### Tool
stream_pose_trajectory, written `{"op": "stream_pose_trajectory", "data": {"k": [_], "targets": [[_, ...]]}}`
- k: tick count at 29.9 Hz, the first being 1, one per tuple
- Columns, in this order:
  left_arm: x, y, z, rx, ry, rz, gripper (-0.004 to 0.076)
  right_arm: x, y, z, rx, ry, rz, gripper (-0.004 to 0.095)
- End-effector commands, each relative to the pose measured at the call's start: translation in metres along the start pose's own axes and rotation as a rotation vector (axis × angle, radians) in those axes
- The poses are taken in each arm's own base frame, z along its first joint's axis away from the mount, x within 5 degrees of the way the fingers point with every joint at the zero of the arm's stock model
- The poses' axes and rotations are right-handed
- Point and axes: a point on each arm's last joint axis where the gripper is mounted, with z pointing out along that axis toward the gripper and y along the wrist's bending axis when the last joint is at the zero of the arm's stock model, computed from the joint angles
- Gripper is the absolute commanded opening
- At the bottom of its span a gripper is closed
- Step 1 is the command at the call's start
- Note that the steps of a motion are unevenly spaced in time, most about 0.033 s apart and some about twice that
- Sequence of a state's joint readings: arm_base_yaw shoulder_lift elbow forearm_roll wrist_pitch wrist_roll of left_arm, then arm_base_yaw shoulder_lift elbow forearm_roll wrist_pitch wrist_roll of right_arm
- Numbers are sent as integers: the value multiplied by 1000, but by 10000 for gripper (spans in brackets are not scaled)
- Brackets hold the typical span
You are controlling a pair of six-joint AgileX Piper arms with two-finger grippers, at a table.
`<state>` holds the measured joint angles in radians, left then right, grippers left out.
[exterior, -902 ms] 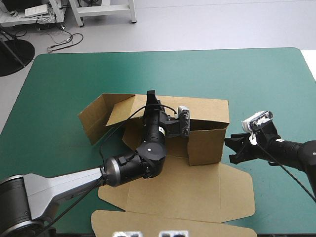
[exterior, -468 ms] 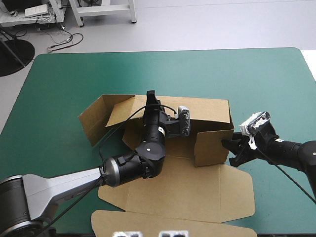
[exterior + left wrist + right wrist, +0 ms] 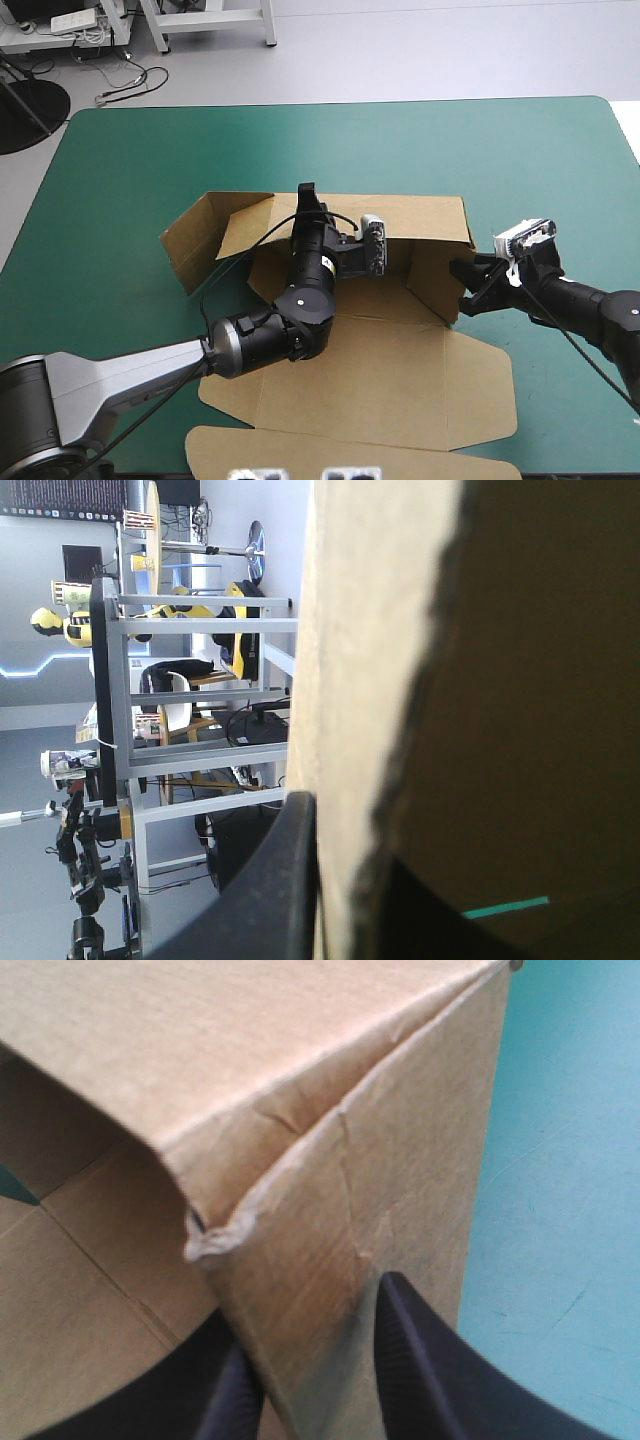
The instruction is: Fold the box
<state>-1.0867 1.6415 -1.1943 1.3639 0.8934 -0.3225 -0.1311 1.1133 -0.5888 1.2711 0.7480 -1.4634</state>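
**Right-end wall swings round to square up**

Since just before, the short wall [image 3: 437, 283] has turned a little further round at the right end of the box [image 3: 400, 375], under the back wall's corner. The right gripper [image 3: 462, 288] has moved in with it.

The box sits in the middle of the teal-green table [image 3: 520, 150], with its flat lid panel [image 3: 350, 455] reaching the near edge. At the left end a flap [image 3: 190, 240] stands loose and splayed outward, not tucked. Next along, the left gripper [image 3: 306, 193] is clamped over the top edge of the back wall [image 3: 420, 215], the board pinched between its black fingers. At the right end, the right gripper is closing on the short wall's edge, one finger on each side.

The brown board looks light and stiff, and I'd expect it to bend cleanly only along its scores. There is already a frayed crease [image 3: 215, 1240] at the corner by the right gripper, so I reckon it would buckle if forced. It is best held at an edge near a fold line, thin sheet between the fingers.
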Motion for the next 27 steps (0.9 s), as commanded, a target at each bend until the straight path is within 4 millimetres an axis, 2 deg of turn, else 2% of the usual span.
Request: {"op": "stream_pose_trajectory", "data": {"k": [1, 2, 3, 15, 19, 23, 27], "targets": [[-5, 13, -12, -2, -71, -55, -10, -14, -4, -4, 61, -84, 23, 82], [-5, 13, -12, -1, -74, -55, -10, -14, -4, -4, 61, -87, 26, 11], [-5, 13, -12, -1, -74, -55, -10, -14, -4, -4, 62, -92, 31, -13], [-3, 18, -11, -56, -53, -37, 10, -10, 1, -4, 4, -41, -24, 0], [-4, 22, -12, -102, -68, 1, 85, -9, 3, -4, -19, -28, 31, 0], [-6, 27, -13, -166, -87, 55, 220, -5, 2, -4, -8, 14, 16, 0], [-10, 35, -12, -253, -136, 139, 295, -4, 4, -4, -23, 26, 10, 0]]}}
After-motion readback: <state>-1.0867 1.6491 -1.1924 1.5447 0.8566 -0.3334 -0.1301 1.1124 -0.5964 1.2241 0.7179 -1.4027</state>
